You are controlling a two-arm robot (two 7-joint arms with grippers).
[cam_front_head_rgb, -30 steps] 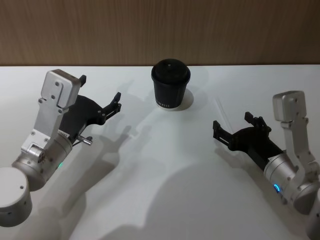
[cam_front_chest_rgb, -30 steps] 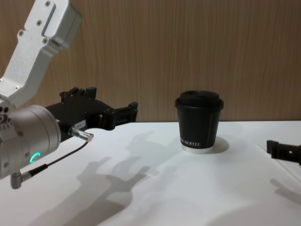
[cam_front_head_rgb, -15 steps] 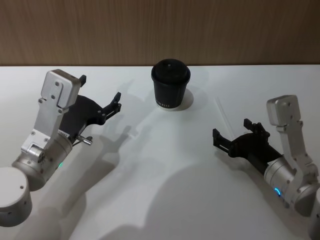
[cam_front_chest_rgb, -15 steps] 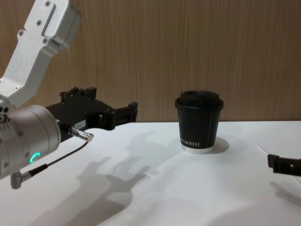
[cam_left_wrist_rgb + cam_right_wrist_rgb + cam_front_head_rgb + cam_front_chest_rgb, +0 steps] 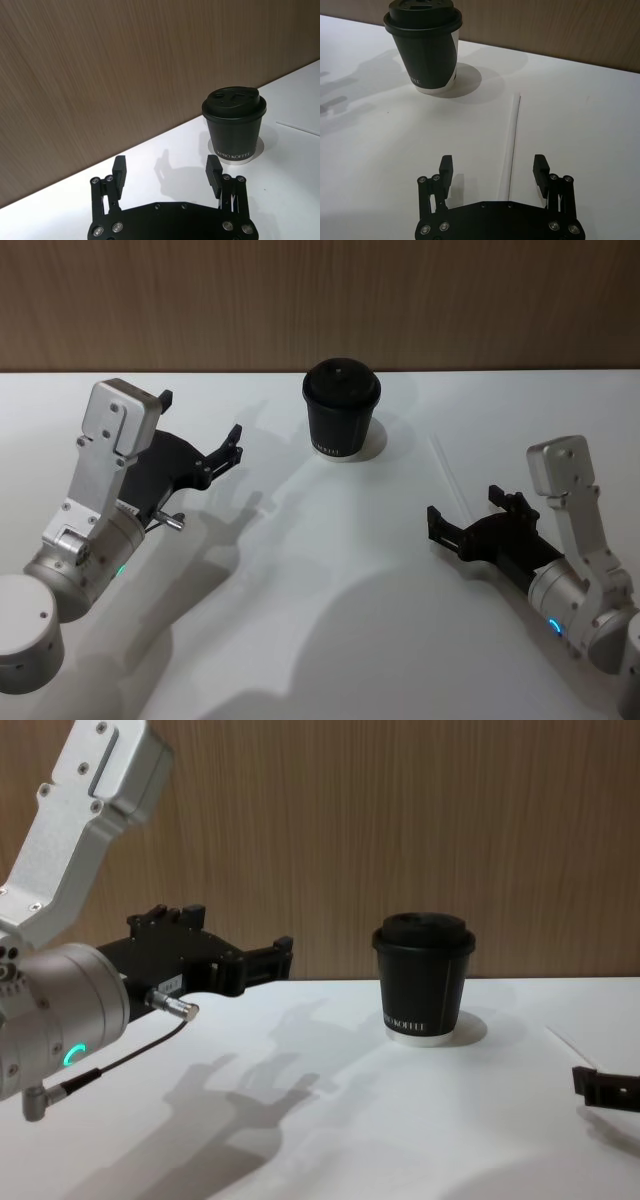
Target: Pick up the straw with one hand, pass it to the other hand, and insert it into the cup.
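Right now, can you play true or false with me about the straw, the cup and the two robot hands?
1. The straw is already in the cup. False: the straw lies flat on the table, to the robot's right of the cup.
2. The cup has its lid on. True: the black lid sits on top.
3. The right gripper is open. True: the right gripper is open, with the straw's near end lying between its fingers.
4. The left gripper holds the straw. False: the left gripper is open and empty, left of the cup.
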